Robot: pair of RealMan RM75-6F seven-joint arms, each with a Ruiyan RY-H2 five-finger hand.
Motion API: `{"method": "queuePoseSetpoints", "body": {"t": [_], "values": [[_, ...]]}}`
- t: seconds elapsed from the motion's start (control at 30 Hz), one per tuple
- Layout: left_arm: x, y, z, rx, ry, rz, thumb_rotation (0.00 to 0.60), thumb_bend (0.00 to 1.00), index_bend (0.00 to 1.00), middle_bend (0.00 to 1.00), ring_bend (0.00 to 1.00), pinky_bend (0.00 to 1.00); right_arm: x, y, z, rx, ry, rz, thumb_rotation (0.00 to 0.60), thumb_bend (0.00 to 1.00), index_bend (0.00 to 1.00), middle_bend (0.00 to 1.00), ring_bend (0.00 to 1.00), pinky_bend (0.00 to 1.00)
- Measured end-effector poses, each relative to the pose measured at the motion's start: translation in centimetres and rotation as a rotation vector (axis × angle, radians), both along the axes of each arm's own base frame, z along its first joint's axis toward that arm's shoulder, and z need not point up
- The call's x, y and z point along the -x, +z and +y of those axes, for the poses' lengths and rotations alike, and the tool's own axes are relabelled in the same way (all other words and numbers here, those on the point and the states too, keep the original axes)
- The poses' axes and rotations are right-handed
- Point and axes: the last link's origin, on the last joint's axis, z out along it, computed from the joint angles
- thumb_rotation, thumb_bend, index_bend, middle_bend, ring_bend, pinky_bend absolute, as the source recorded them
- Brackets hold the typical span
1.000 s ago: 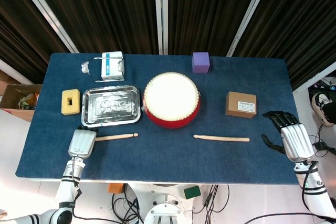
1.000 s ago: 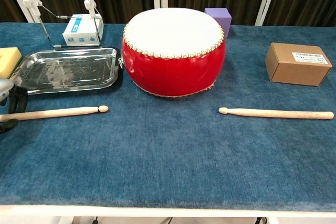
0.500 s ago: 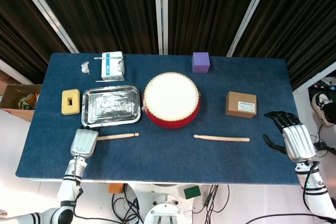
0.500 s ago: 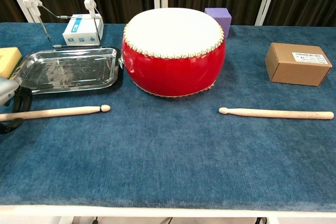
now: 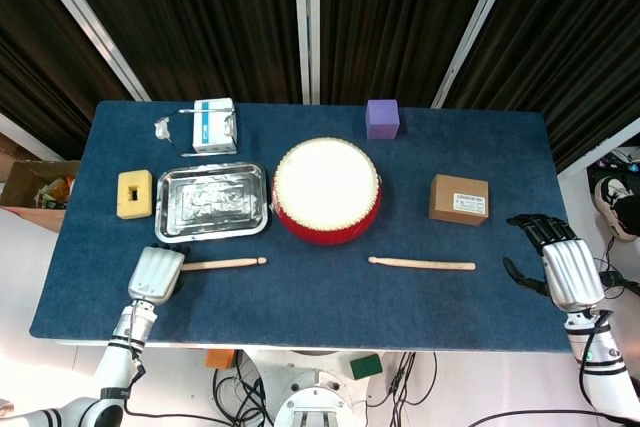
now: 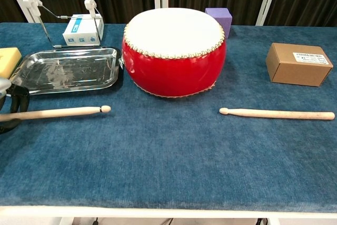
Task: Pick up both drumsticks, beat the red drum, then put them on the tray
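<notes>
The red drum (image 5: 327,190) (image 6: 174,51) with a white skin stands mid-table. The metal tray (image 5: 211,202) (image 6: 66,70) lies just left of it. One wooden drumstick (image 5: 225,264) (image 6: 58,112) lies in front of the tray. My left hand (image 5: 155,274) (image 6: 10,110) covers its handle end, dark fingers curled above and below the stick. The other drumstick (image 5: 422,264) (image 6: 276,114) lies right of the drum, untouched. My right hand (image 5: 555,262) hovers at the table's right edge, fingers apart and holding nothing, well right of that stick; the chest view does not show it.
A cardboard box (image 5: 459,198) (image 6: 299,64) sits right of the drum, behind the right drumstick. A purple cube (image 5: 382,118) (image 6: 219,17) stands at the back. A yellow sponge (image 5: 135,194) lies left of the tray, and a white box (image 5: 214,125) (image 6: 82,30) behind it.
The left hand shifted slightly at the stick's handle, and the left drumstick slid a little to the right with it. The right hand drifted slightly right and toward the front edge.
</notes>
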Motion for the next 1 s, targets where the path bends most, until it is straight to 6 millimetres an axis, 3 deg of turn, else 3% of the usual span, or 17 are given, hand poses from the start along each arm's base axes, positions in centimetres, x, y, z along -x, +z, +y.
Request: {"method": "queuePoseSetpoints", "body": {"t": [0.33, 0.57, 0.8, 1.0], "values": [[1.1, 2.6, -1.1, -0.017, -0.111, -0.270, 0.600, 0.63, 0.67, 0.69, 0.63, 0.66, -0.4, -1.9, 0.1, -0.112, -0.053, 0.042, 0.600, 0.33, 0.34, 0.38, 0.25, 0.37], [0.0, 3.9, -1.9, -0.030, -0.221, -0.329, 0.600, 0.62, 0.67, 0.69, 0.62, 0.66, -0.6, -5.6, -0.6, -0.208, -0.116, 0.159, 0.600, 0.22, 0.46, 0.44, 0.27, 0.38], [-1.2, 4.0, -1.7, -0.014, -0.258, -0.337, 0.600, 0.62, 0.67, 0.69, 0.62, 0.66, -0.7, -10.2, -1.7, -0.221, -0.154, 0.283, 0.600, 0.21, 0.51, 0.47, 0.28, 0.38], [-1.4, 3.8, -1.5, 0.001, -0.247, -0.330, 0.600, 0.62, 0.66, 0.68, 0.62, 0.66, -0.3, -12.9, -2.8, -0.227, -0.166, 0.360, 0.600, 0.24, 0.53, 0.48, 0.28, 0.38]]}}
